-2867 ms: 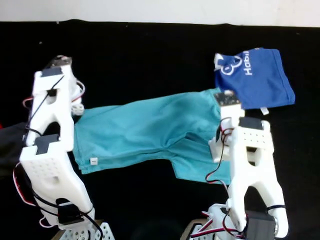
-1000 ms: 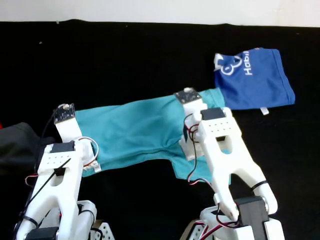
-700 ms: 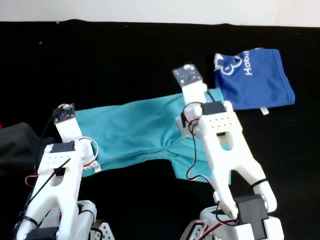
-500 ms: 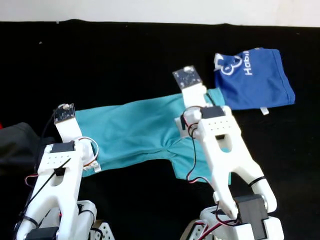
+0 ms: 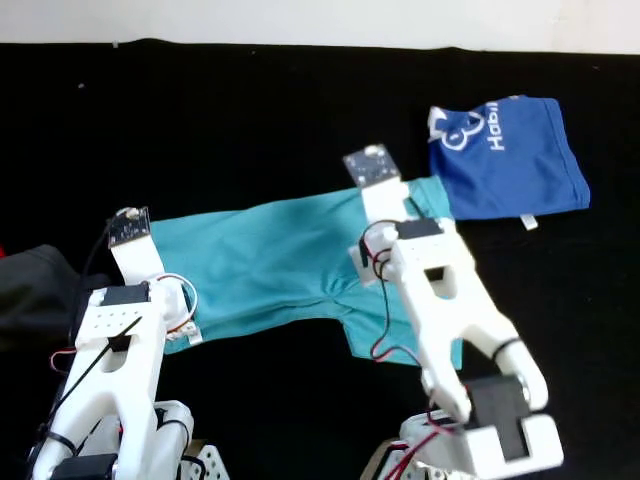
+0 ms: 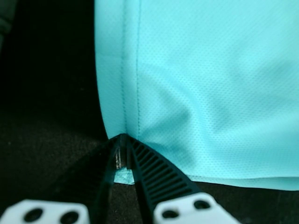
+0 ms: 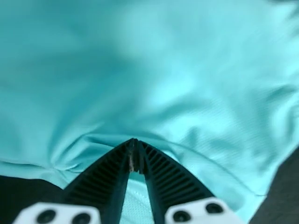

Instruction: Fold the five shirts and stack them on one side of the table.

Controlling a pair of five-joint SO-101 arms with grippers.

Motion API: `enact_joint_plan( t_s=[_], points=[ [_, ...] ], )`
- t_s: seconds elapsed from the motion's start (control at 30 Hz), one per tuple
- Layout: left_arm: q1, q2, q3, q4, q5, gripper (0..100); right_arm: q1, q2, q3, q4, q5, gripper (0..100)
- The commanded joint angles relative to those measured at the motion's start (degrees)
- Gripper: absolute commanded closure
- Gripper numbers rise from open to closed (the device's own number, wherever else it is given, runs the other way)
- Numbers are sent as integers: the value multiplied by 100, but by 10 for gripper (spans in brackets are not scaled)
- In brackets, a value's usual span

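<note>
The table (image 5: 250, 120) is draped in matte black cloth. A teal shirt (image 5: 270, 265) lies across its middle, running from the left side toward the far right. It is spread mostly flat, with soft creases gathering near its centre and one sleeve hanging toward the near edge. Up close its fabric is a fine mesh knit (image 6: 210, 84) with a double-stitched hem.

The right arm (image 5: 440, 290), made of white plastic segments with red and black wires, rises from the near edge. It stretches forward and leftward over the shirt, and its wrist is tipped down above the shirt's middle. The left arm (image 5: 115, 350), built the same way, stands at the near left corner with its wrist bent down over the shirt's left hem.

A folded blue shirt (image 5: 510, 155) with white print sits near the far right corner. It is roughly rectangular, and its near left corner meets the teal shirt's end. A dark garment (image 5: 30, 290) is bunched at the left edge.

The right gripper (image 7: 134, 154) has black ribbed jaws clenched on a raised pinch of teal fabric. The left gripper (image 6: 122, 151) has its jaws clamped on the corner of the teal hem. A small white tag (image 5: 528, 222) sticks out from the blue shirt's near edge.
</note>
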Motion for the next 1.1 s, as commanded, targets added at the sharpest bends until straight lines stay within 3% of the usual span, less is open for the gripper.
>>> enact_joint_plan(
  t_s=[0.0, 0.27, 0.6, 0.93, 1.07],
  points=[
    [31, -22, 31, -141, 53, 992, -13, 365, -382, 154, 9, 990],
    [31, -22, 31, -141, 53, 992, -48, -690, -365, 1209, 9, 991],
    [31, -22, 31, -141, 53, 992, -48, -1297, 338, 1437, 26, 991],
    [31, -22, 31, -141, 53, 992, -251, -1297, -1051, 3363, -18, 991],
    [31, -22, 31, -149, 53, 992, -40, -1244, -1499, 2879, 0, 991]
  ],
)
